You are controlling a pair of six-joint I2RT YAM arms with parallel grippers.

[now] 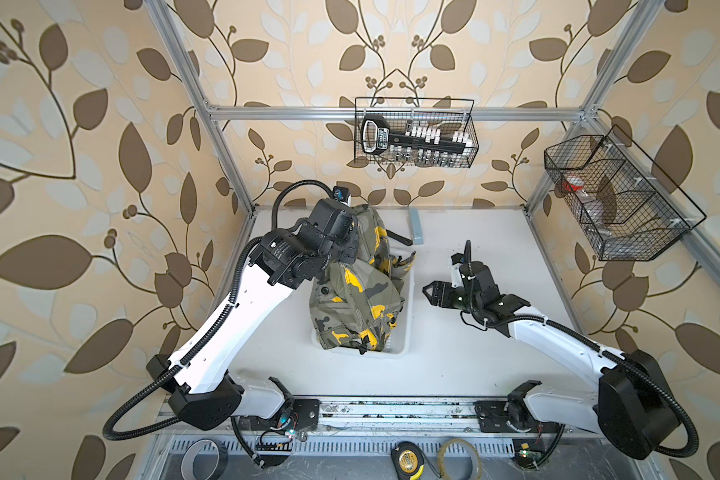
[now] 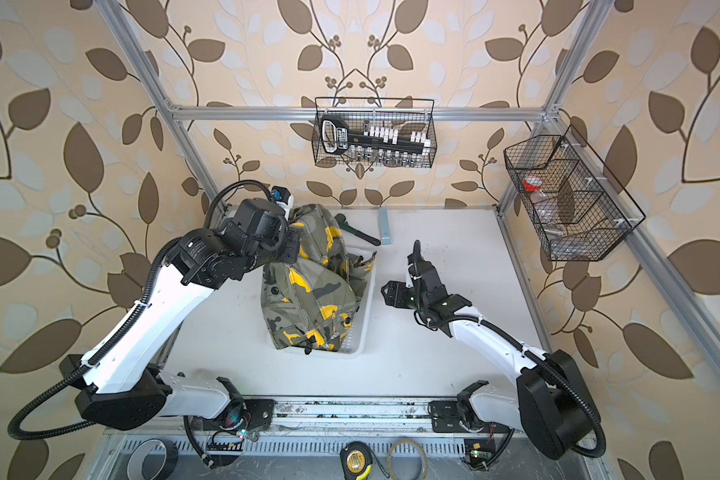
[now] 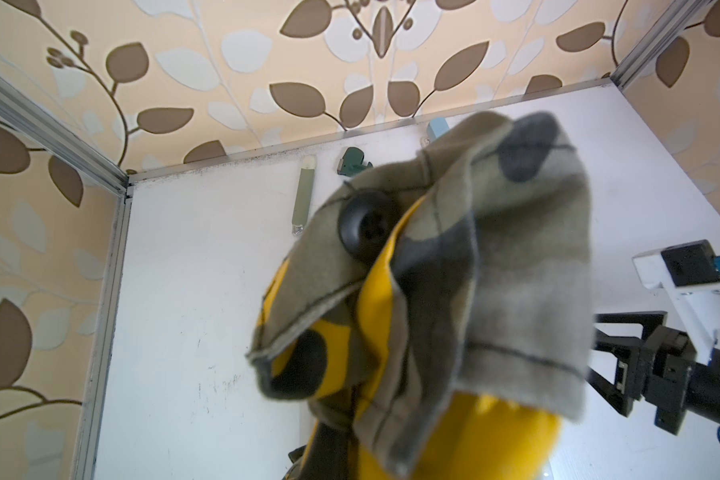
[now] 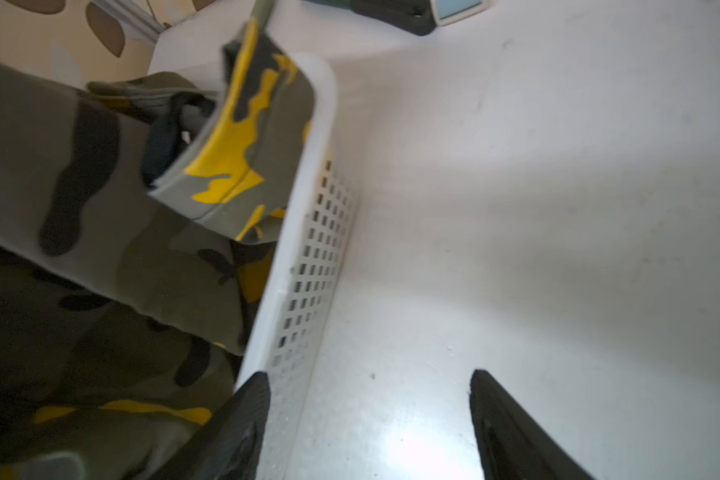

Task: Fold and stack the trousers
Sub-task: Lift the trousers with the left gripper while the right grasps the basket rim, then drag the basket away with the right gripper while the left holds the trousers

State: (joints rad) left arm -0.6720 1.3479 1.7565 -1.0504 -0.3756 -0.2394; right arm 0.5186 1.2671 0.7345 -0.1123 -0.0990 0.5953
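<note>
Trousers (image 1: pixel 356 299) are being held from the mid-desk basket (image 1: pixel 409 316), pinched by the left gripper (image 1: pixel 350 222), seemingly for unfolding; the right gripper (image 4: pixel 371 428) is being poised spread alongside.

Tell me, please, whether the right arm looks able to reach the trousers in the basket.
Probably yes: the right pincer hangs open beside the basket, and the trousers bulge above its rim, unobstructed.
</note>
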